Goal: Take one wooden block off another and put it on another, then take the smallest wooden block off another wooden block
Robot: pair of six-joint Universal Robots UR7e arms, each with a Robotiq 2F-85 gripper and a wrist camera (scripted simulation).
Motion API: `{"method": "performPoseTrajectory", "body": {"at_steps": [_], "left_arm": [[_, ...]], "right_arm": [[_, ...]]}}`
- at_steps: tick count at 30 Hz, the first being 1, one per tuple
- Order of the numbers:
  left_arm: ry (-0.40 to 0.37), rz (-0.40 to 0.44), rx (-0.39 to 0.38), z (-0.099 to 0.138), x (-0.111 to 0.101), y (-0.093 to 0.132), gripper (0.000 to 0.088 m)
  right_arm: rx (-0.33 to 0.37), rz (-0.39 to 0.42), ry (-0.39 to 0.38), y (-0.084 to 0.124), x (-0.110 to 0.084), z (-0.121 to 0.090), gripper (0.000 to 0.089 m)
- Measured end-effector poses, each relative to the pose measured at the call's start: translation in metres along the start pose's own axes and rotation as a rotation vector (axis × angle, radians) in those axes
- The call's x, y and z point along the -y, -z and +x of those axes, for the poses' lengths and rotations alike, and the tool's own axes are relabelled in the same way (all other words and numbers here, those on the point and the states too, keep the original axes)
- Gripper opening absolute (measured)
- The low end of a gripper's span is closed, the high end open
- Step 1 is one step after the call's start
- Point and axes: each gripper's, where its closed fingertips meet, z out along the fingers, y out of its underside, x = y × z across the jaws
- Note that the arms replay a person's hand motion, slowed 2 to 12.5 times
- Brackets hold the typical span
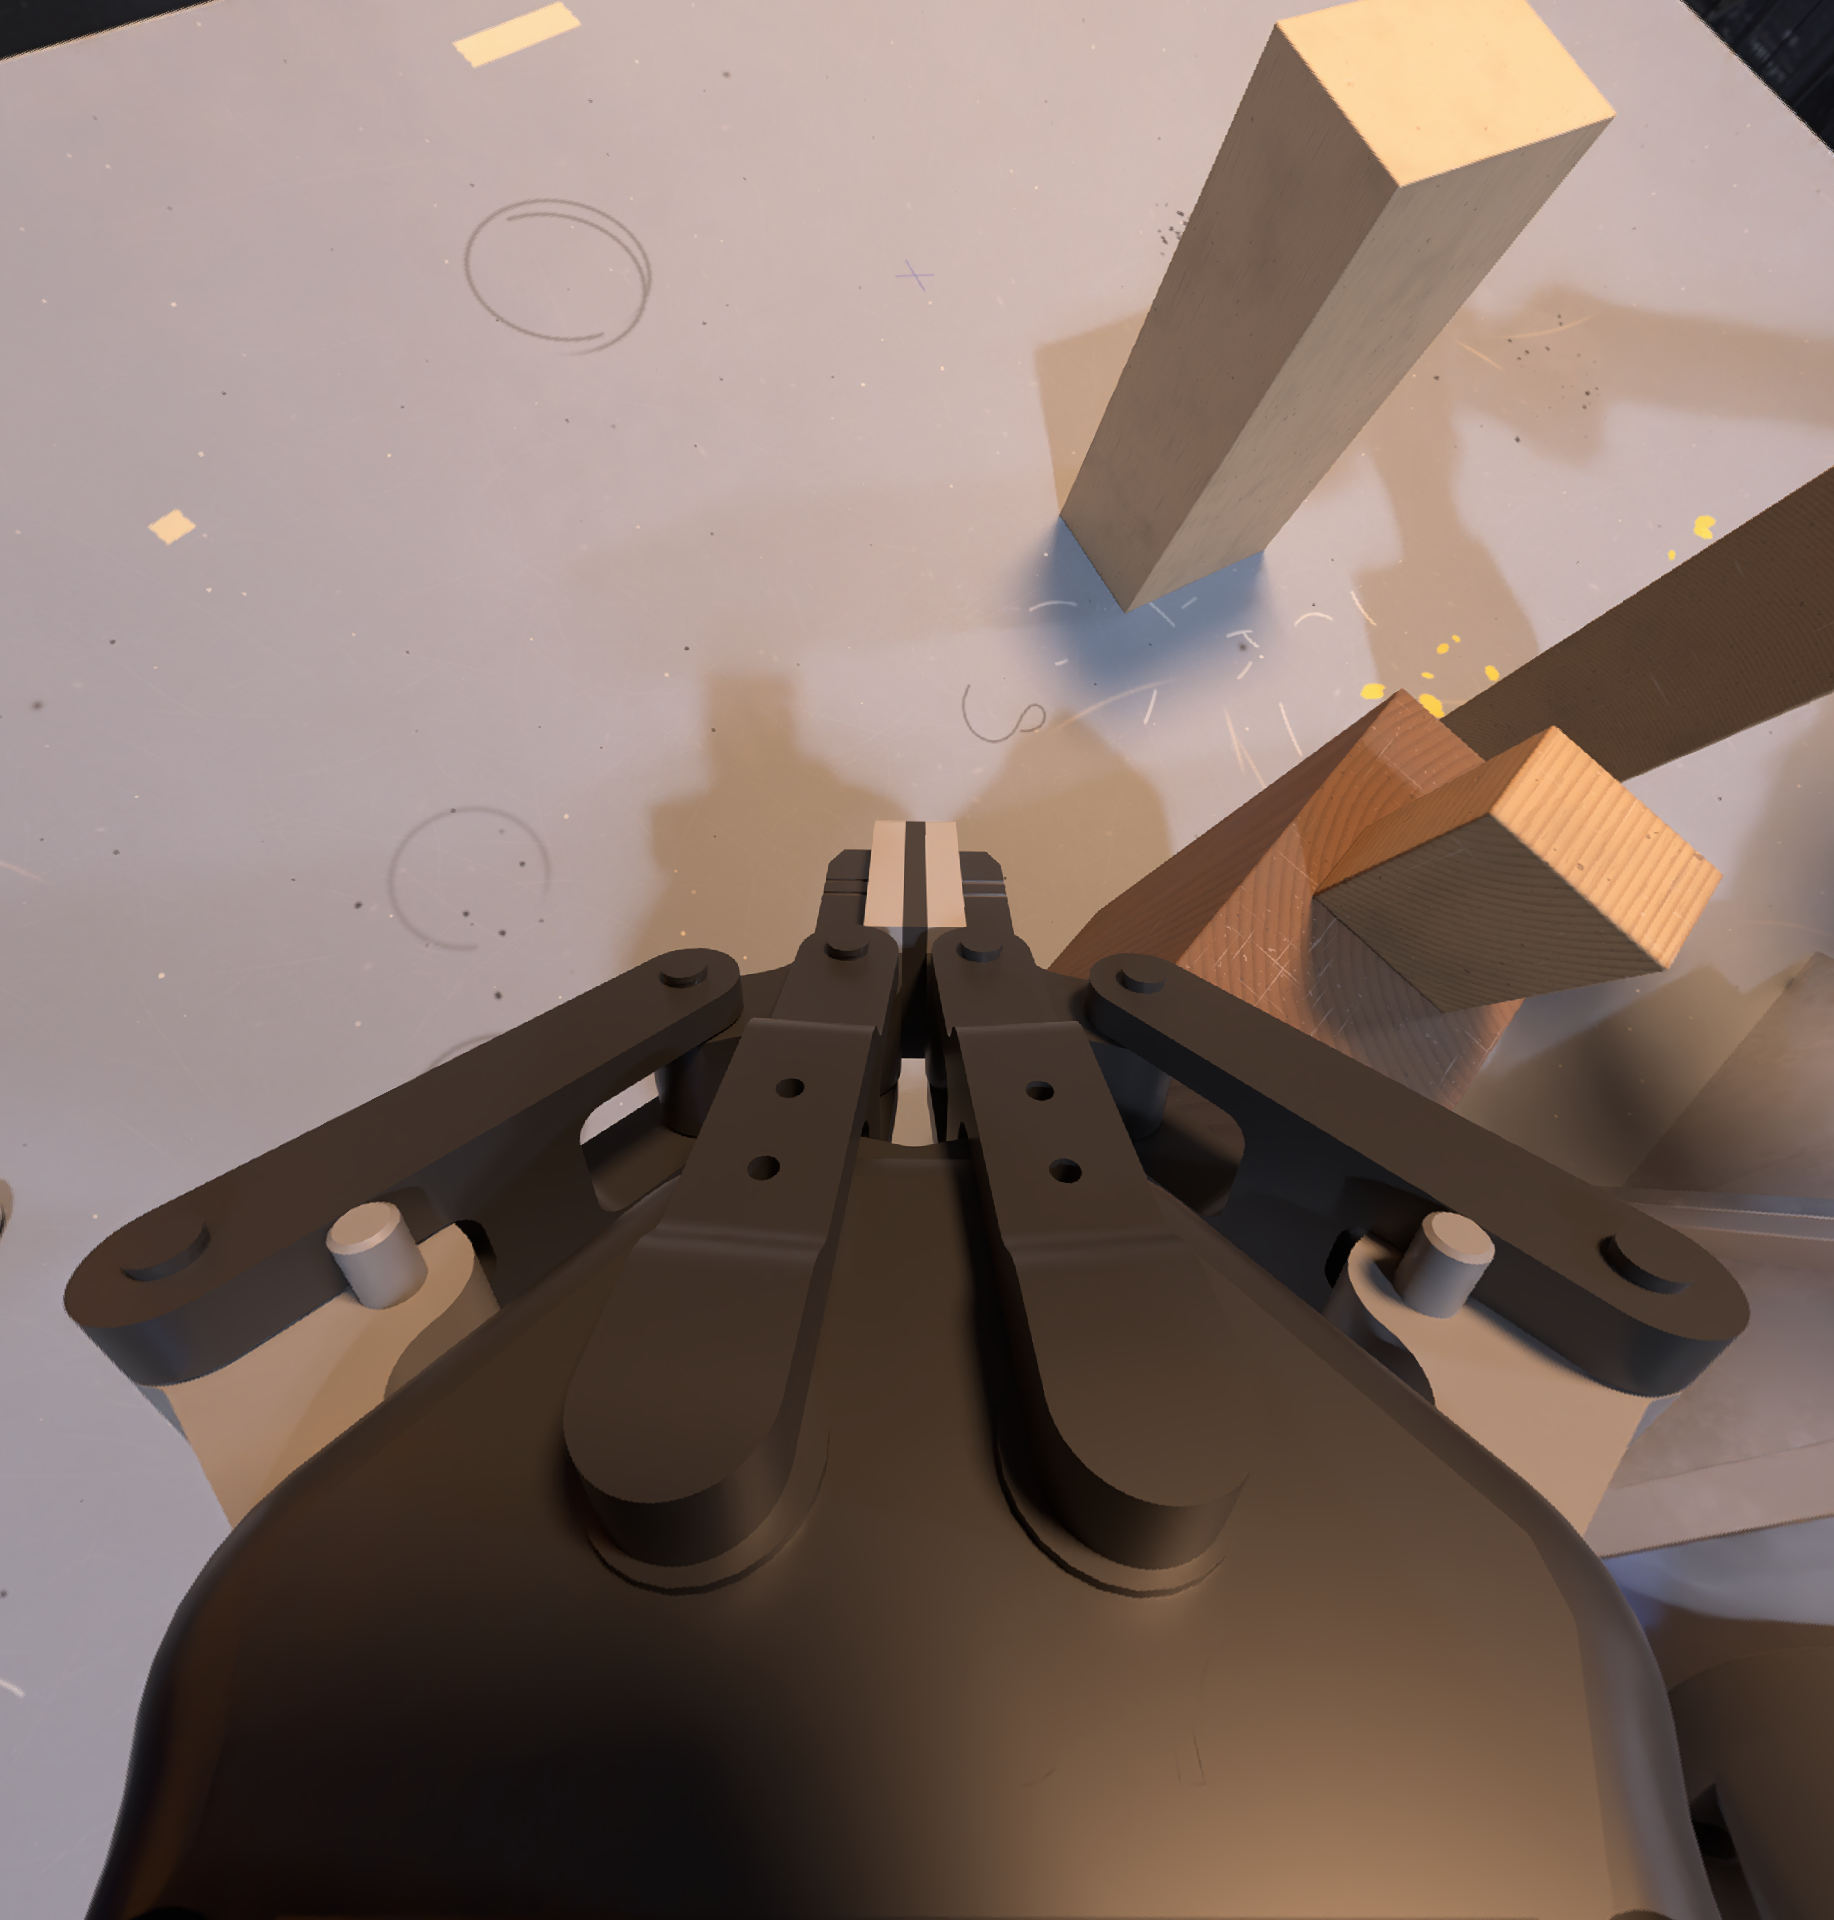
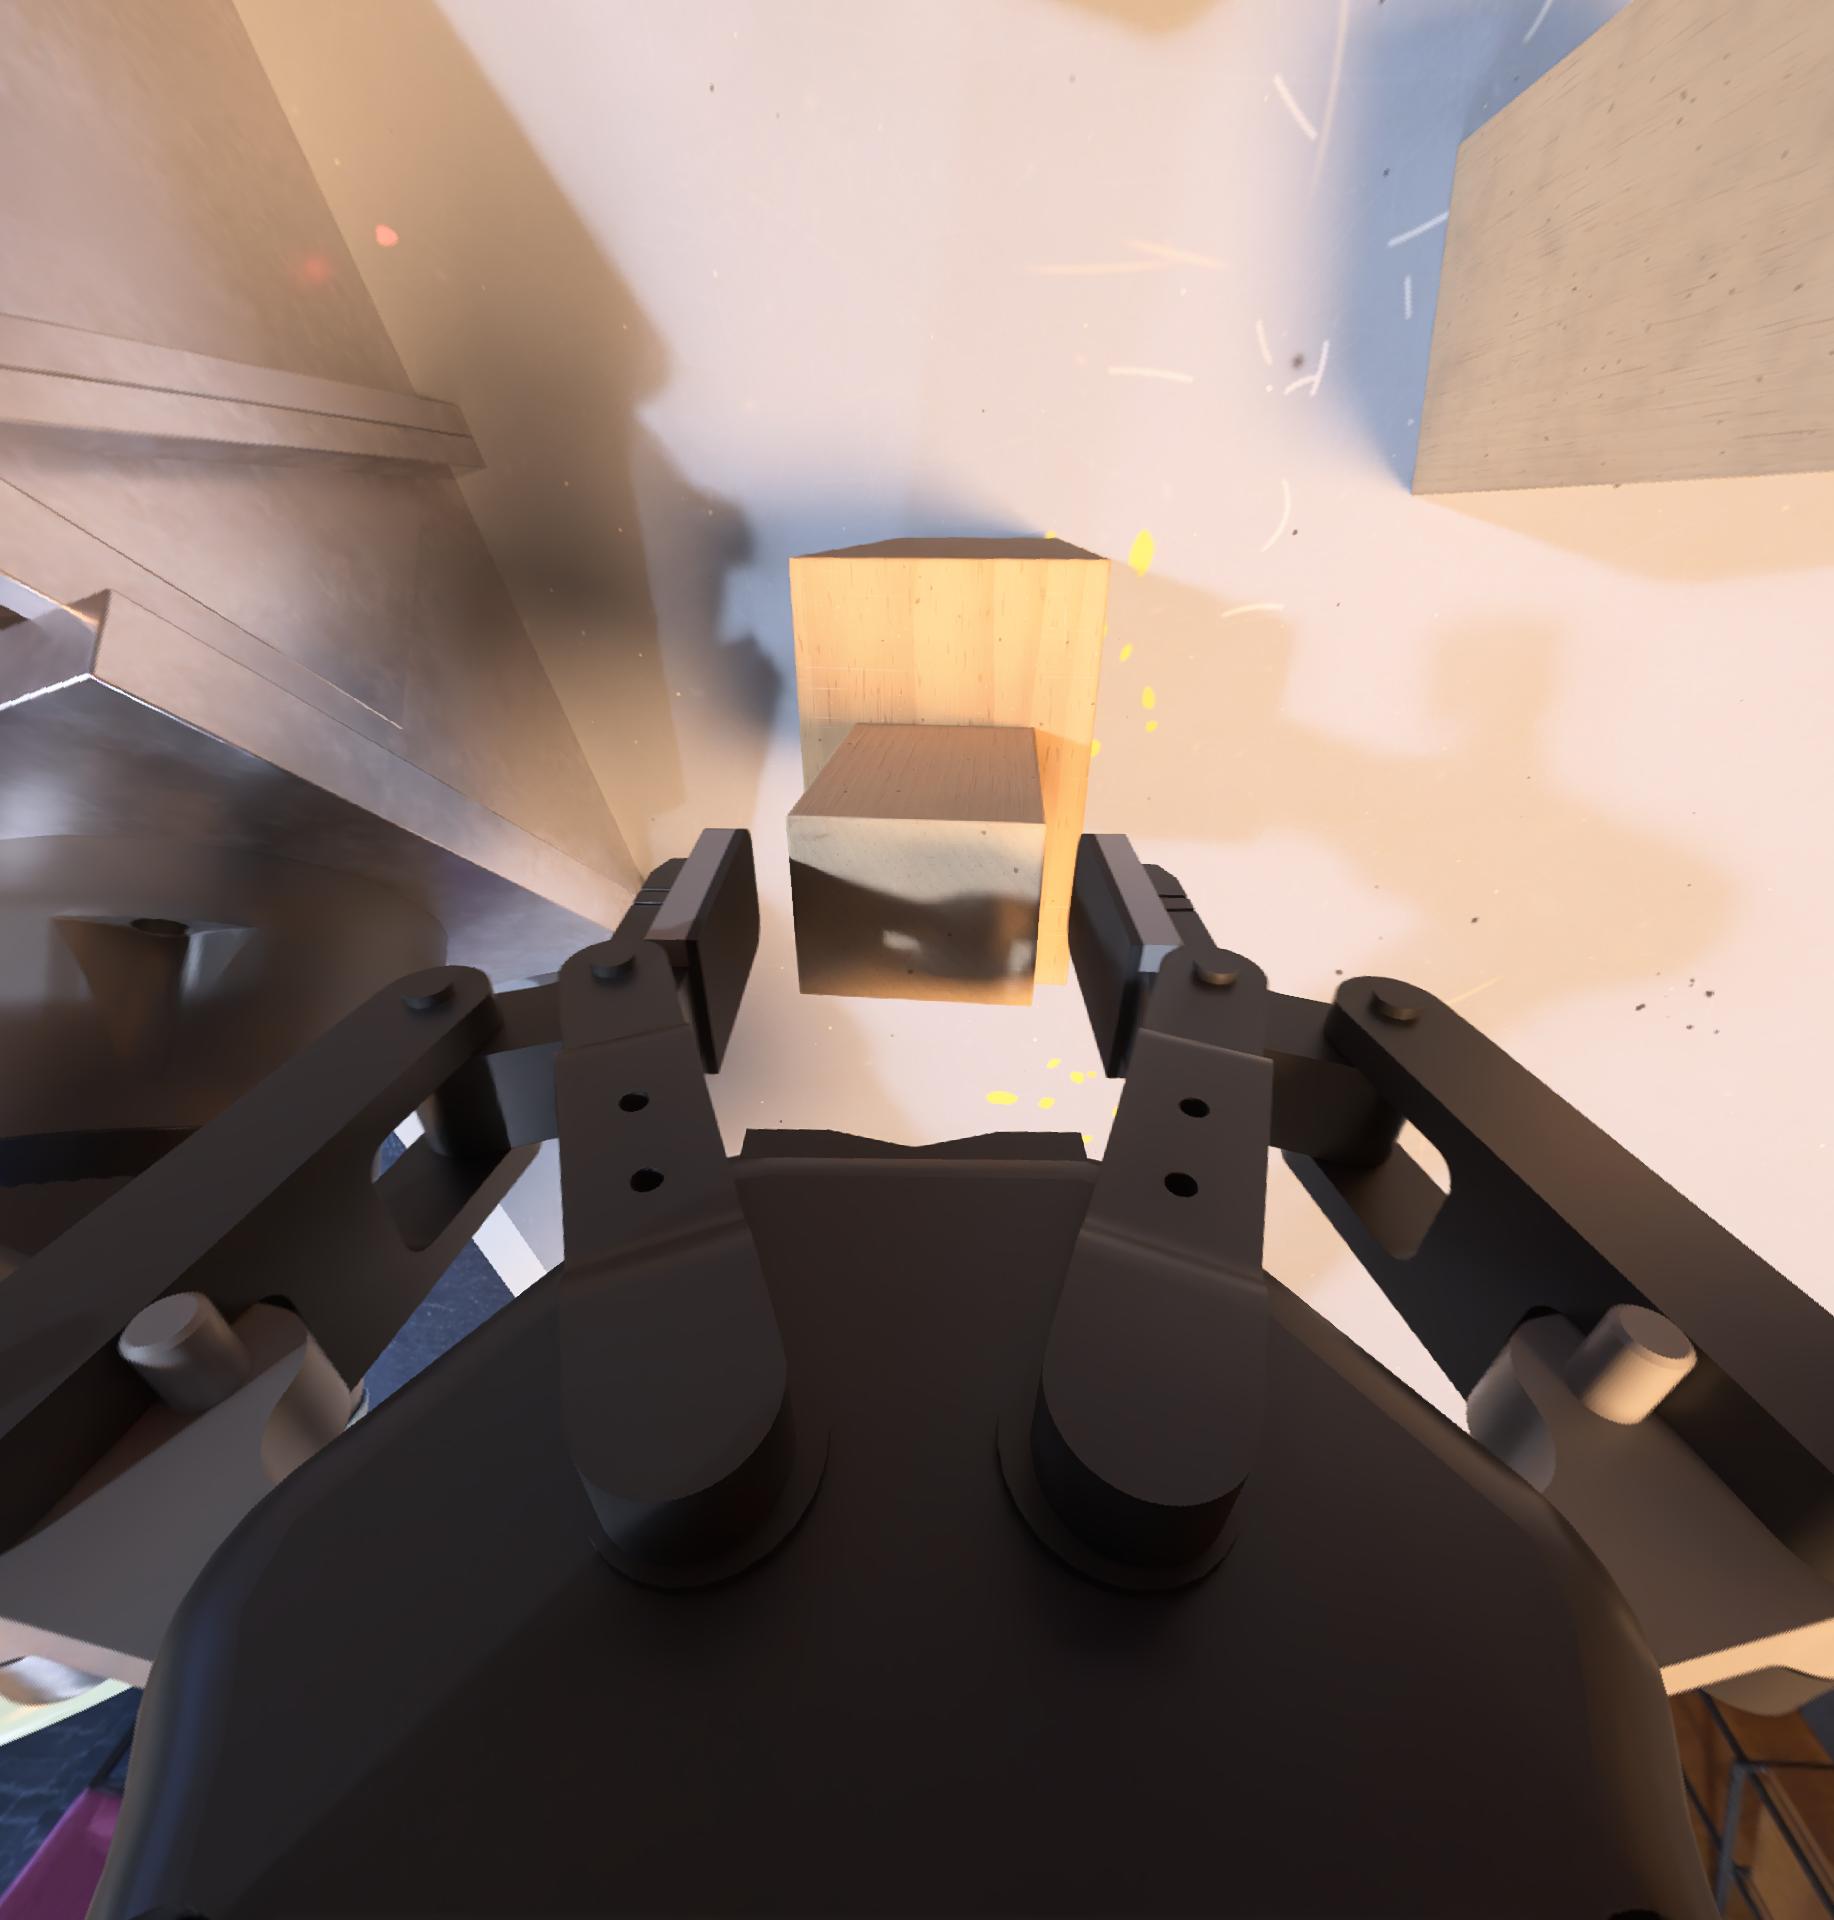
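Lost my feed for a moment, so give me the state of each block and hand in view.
left hand: shut, empty, over bare table.
right hand: open, straddling the small block, not touching.
small block: resting on a bigger block.
bigger block: on the table, carrying the small block.
tall block: upright, nothing on top.

This looks like a workshop or test bench: a pale desk worn with use, scored with pencilled rings, scratches, dark specks, yellow paint spatter and a smear of blue spray. Scraps of tan tape cling to it. Plain wooden blocks stand about, beside a brushed-metal mount, and wooden flooring with a metal frame shows past the desk's edge
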Motion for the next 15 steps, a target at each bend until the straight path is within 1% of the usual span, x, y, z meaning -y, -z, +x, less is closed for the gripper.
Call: {"method": "performPoseTrajectory", "body": {"at_steps": [4,7,11,13,15], "left_arm": [[-0.003,-0.001,0.002,0.000,0.000,0.000,0.0000],[-0.006,-0.002,0.004,0.000,0.000,0.000,0.0000],[-0.010,-0.003,0.005,0.001,0.000,0.000,0.0000],[-0.013,-0.004,0.005,0.001,0.000,0.000,0.0000],[-0.016,-0.005,0.007,0.001,0.000,0.000,0.0000]], "right_arm": [[-0.011,-0.014,0.012,-0.010,-0.002,0.002,0.0418],[-0.021,-0.002,0.019,-0.011,0.001,0.003,0.0416],[-0.019,0.010,0.030,-0.009,0.004,0.003,0.0415],[-0.018,0.023,0.037,-0.004,0.007,0.004,0.0415],[-0.024,0.056,0.039,0.004,0.015,0.007,0.0415]]}}
